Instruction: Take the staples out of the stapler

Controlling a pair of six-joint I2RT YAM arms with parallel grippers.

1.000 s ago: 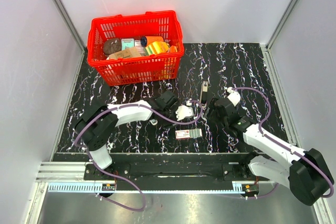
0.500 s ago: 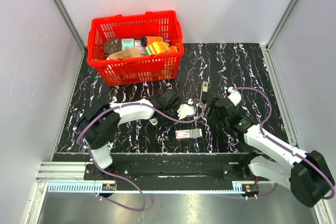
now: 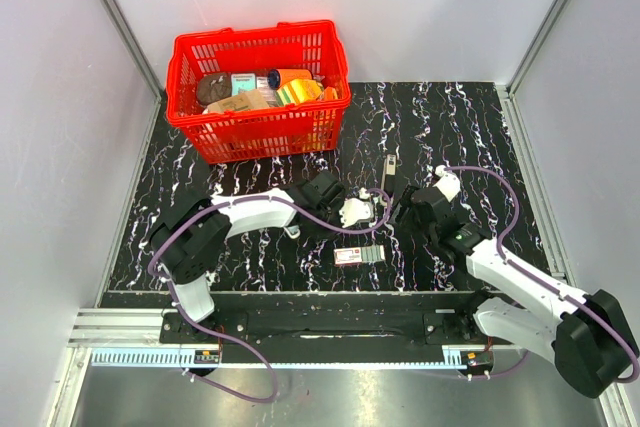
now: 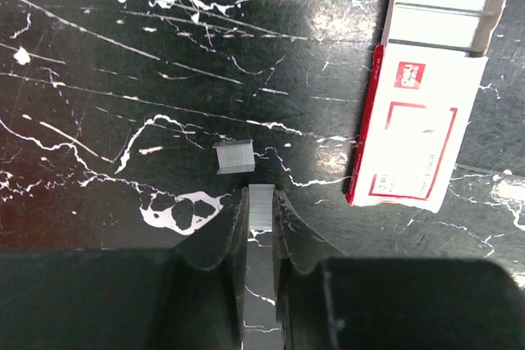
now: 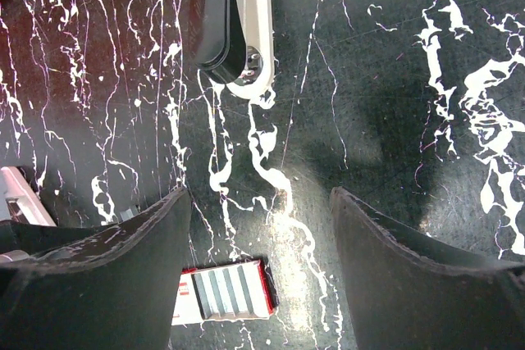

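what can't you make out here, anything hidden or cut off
Stapler: right wrist view, top edge cuts off its far end; top view too small to show whether staples remain.
Staple strip: left wrist view, its near end hidden inside the closed left hand.
Staple box: left wrist view, open end cut by the top edge.
Basket contents: top view, too small to name.

No legible text; staple box [image 4: 414,133] bears small red logo square, characters too blurred to read.
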